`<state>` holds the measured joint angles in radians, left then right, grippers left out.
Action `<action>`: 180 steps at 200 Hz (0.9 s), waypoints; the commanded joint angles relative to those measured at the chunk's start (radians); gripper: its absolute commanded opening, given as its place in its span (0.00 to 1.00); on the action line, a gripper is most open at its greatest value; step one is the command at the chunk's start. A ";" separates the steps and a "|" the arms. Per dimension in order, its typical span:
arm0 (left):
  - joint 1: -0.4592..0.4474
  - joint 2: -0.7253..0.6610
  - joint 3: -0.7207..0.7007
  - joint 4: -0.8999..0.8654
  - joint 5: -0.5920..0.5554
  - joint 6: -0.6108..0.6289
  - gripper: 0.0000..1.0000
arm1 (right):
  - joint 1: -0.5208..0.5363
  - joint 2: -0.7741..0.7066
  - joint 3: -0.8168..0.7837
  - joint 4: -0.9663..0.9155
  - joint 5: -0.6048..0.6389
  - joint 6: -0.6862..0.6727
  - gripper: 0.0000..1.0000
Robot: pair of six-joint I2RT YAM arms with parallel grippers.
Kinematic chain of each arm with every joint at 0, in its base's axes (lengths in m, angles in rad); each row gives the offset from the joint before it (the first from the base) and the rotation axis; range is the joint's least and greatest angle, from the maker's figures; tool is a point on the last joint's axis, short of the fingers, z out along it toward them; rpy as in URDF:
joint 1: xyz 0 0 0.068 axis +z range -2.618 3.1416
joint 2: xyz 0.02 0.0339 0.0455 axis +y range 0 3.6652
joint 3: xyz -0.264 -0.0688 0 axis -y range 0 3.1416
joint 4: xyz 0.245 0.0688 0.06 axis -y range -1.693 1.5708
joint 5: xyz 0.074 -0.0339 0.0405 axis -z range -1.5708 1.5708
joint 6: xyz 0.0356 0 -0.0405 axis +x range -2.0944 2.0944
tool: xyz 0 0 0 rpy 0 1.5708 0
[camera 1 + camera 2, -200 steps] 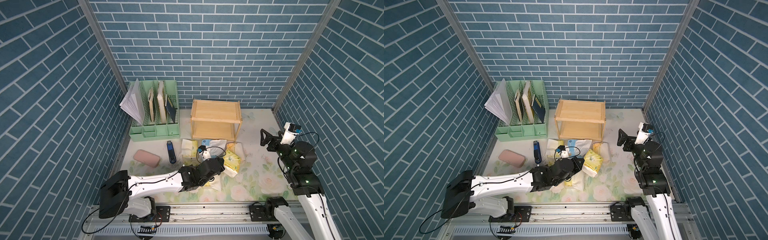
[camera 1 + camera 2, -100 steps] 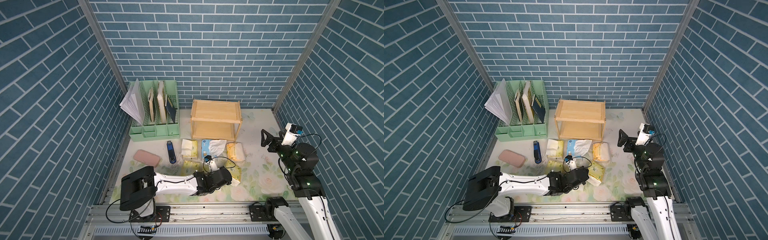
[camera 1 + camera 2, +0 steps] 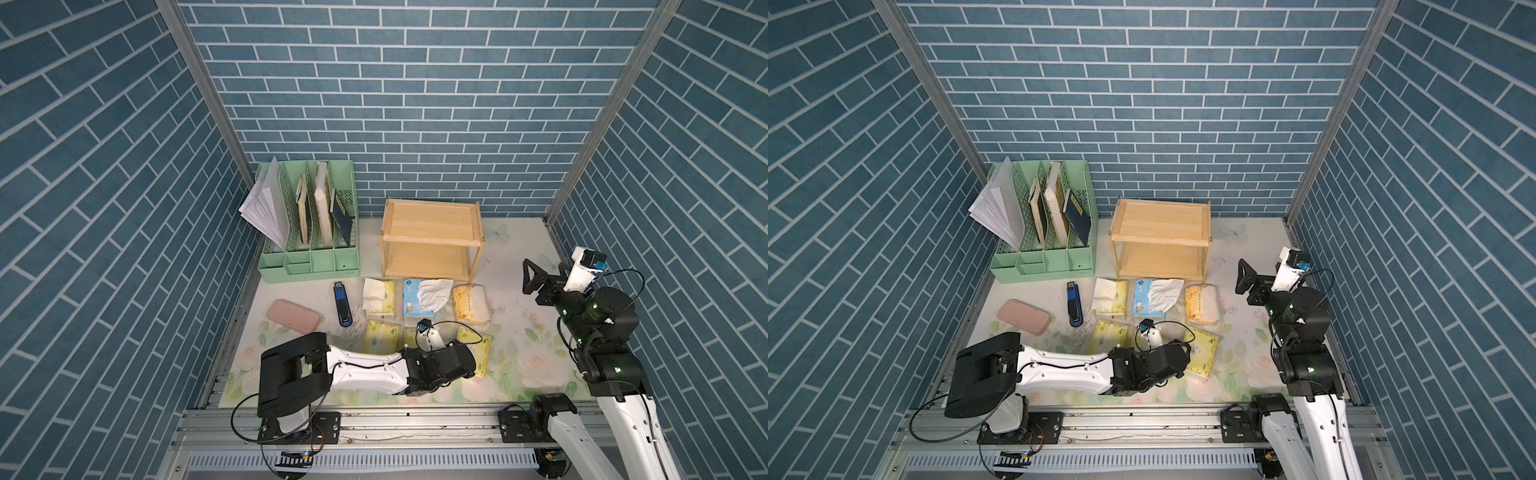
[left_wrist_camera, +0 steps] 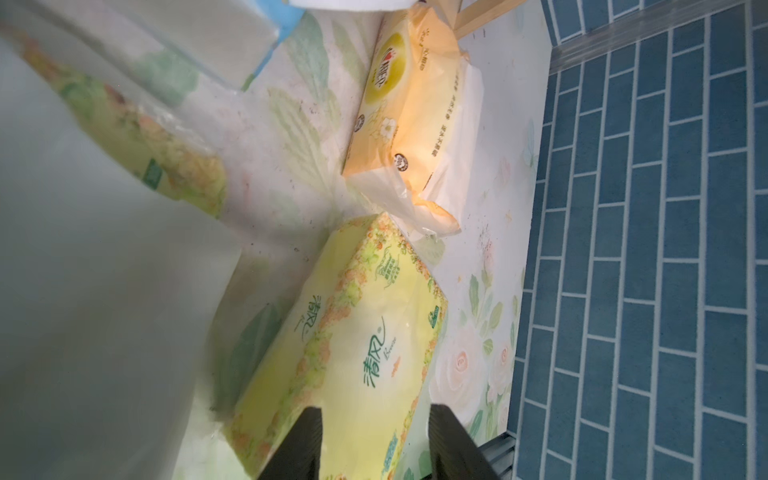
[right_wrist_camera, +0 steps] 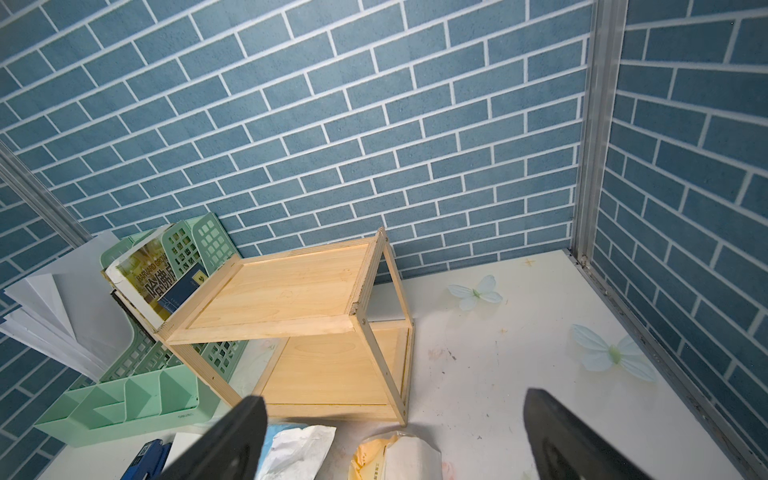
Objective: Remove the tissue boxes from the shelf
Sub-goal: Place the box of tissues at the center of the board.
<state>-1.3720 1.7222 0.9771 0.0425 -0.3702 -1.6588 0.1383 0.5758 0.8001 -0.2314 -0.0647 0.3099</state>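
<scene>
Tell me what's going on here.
The wooden shelf stands empty on both tiers. The tissue packs all lie on the table in front of it. The left gripper is low over a yellow-green pack in the front row, jaws apart and not clamping it. The right gripper hovers open beside the shelf, holding nothing.

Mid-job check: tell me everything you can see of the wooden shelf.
The shelf is a small two-tier rack of light, unpainted wood: two flat boards with raised edges, joined by thin corner posts. It stands upright at the back of the table, near the brick wall, beside the green file organizer; they do not touch. Both boards are bare. Tissue packs lie on the table in front of it.
</scene>
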 commanded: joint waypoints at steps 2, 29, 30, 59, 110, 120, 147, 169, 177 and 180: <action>-0.011 0.006 0.029 -0.042 0.001 -0.010 0.54 | -0.004 -0.016 -0.013 -0.004 -0.004 0.017 1.00; -0.015 -0.032 0.055 -0.133 -0.070 0.009 0.59 | -0.003 -0.018 -0.008 -0.015 -0.004 0.008 1.00; -0.015 -0.033 0.056 -0.135 -0.075 0.010 0.60 | -0.003 -0.019 -0.008 -0.016 -0.004 0.008 1.00; -0.015 -0.056 0.032 -0.141 -0.084 0.002 0.75 | -0.003 -0.024 -0.005 -0.025 -0.004 -0.006 1.00; 0.012 0.011 0.023 -0.047 0.031 0.027 0.94 | -0.004 -0.025 0.009 -0.039 -0.004 -0.011 1.00; 0.016 0.020 0.030 -0.043 0.038 0.041 0.94 | -0.003 -0.027 0.011 -0.043 -0.004 -0.012 1.00; 0.025 0.042 0.040 -0.026 0.061 0.072 0.95 | -0.004 -0.031 0.012 -0.050 -0.004 -0.015 1.00; 0.026 0.067 0.051 0.016 0.109 0.099 0.95 | -0.003 -0.030 0.010 -0.053 -0.004 -0.015 1.00; 0.025 0.080 0.064 0.026 0.129 0.117 0.95 | -0.004 -0.031 0.010 -0.052 -0.004 -0.015 1.00; 0.027 0.083 0.071 0.026 0.136 0.121 0.95 | -0.004 -0.031 0.008 -0.052 -0.004 -0.015 1.00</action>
<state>-1.3521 1.7672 1.0111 0.0307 -0.2947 -1.5986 0.1383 0.5549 0.7990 -0.2699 -0.0647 0.3088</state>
